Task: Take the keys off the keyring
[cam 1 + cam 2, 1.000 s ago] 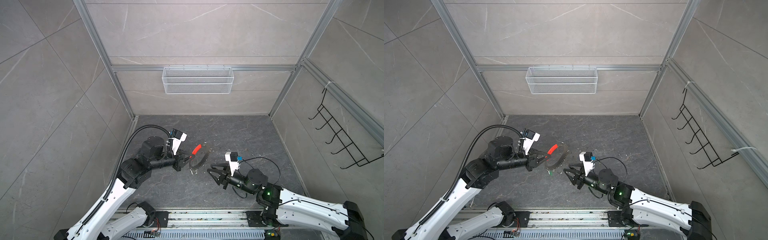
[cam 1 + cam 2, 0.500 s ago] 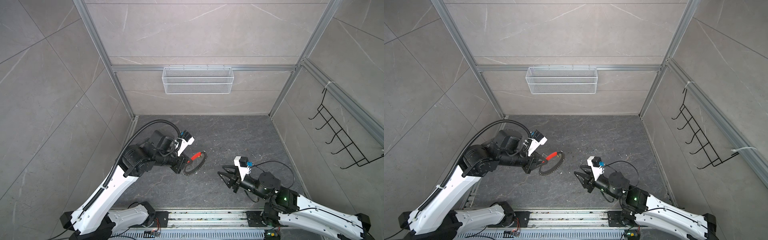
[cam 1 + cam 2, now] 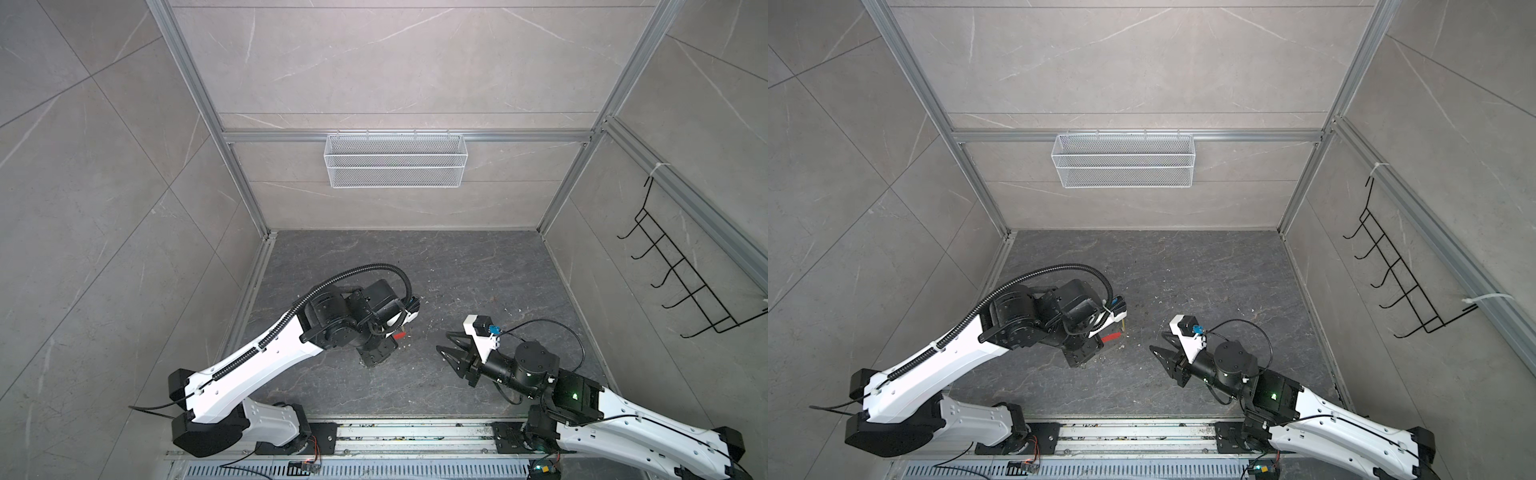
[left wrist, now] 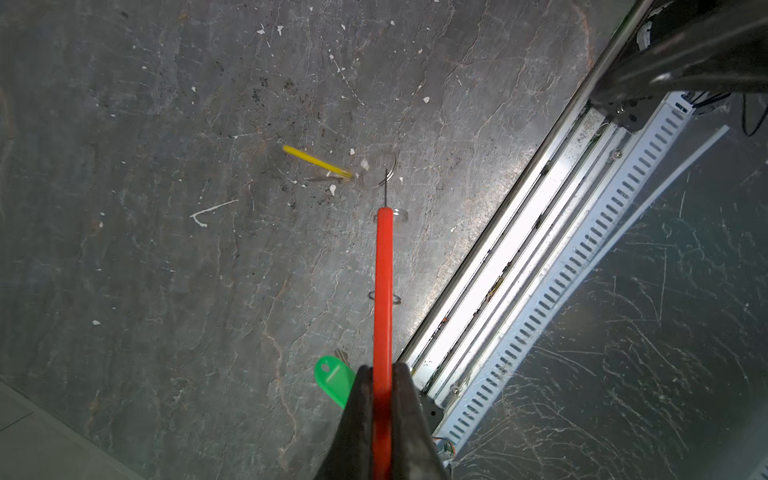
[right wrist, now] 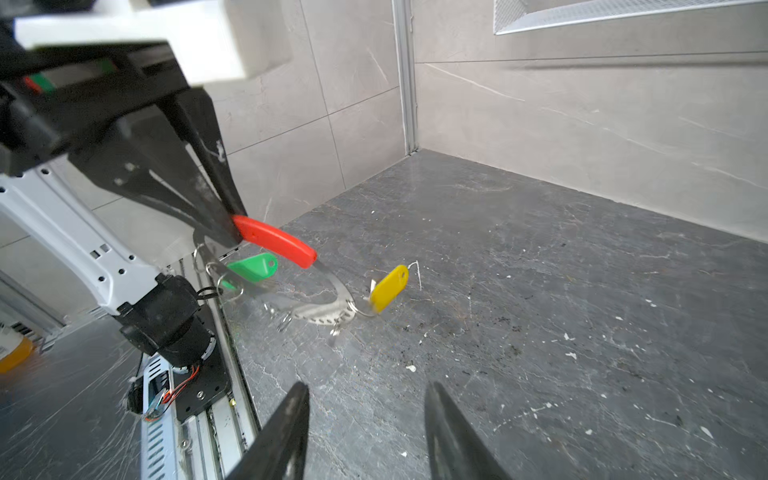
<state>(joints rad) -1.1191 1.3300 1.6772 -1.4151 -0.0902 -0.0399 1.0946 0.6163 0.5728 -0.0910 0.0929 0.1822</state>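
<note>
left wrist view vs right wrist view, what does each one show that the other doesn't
Only the left wrist view: the keyring seen edge-on, so its red sleeve reads as a straight line running out from the left gripper.
Only the right wrist view: the hoop's curve below the sleeve; the wire basket on the wall.
Both: the left gripper shut on the red sleeve and the right gripper's fingers, plus the green-tagged key and the yellow-tagged key.
</note>
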